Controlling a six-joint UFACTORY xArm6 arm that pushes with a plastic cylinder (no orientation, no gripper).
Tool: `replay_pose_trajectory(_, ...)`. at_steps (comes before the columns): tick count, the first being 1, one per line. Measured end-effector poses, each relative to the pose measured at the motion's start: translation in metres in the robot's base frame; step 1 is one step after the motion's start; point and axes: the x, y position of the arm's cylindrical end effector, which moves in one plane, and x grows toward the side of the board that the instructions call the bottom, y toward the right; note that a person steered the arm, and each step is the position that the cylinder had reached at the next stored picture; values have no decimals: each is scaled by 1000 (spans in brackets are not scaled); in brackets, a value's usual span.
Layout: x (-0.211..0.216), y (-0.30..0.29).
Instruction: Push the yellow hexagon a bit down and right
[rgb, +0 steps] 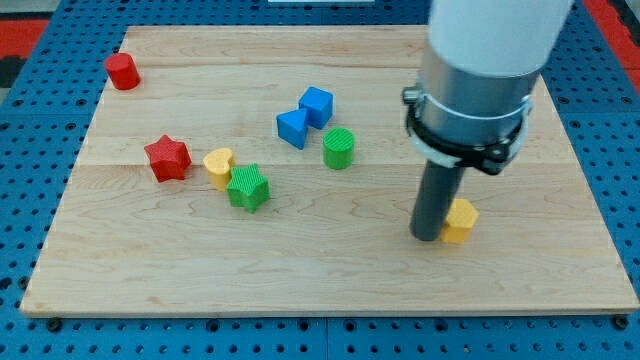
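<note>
Right now my tip rests on the worktop, touching or all but touching the yellow hexagon, which sits just to the tip's right toward the view's right. I have no jaws at all, only this straight dark rod, so there is nothing to call wide, narrow or holding; all I do is push. The hexagon lies in the lower right part of the board, well apart from every other block.

Far off to the tip's left are the green star, the yellow heart touching it, and the red star. Up and to the left of the tip stand the green cylinder, the blue cube and a second blue block beside it. The red cylinder sits farthest away, near the view's top left.

My worry is direction. From where I stand, beside the hexagon and slightly below it, a straight shove would likely send it right, perhaps even a little up, not down and right. An off-centre contact could also spin it or let it slip past the rod. Pushing too long could carry it toward the worktop's right edge, since only a bit of travel is wanted. My own arm hides part of the block, so I cannot judge the contact face well.
</note>
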Motion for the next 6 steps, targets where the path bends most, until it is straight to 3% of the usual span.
replay_pose_trajectory(1,-1,31)
replay_pose_trajectory(2,-24,3)
replay_pose_trajectory(3,-38,34)
replay_pose_trajectory(4,-24,68)
replay_pose_trajectory(5,-18,28)
replay_pose_trajectory(6,18,-78)
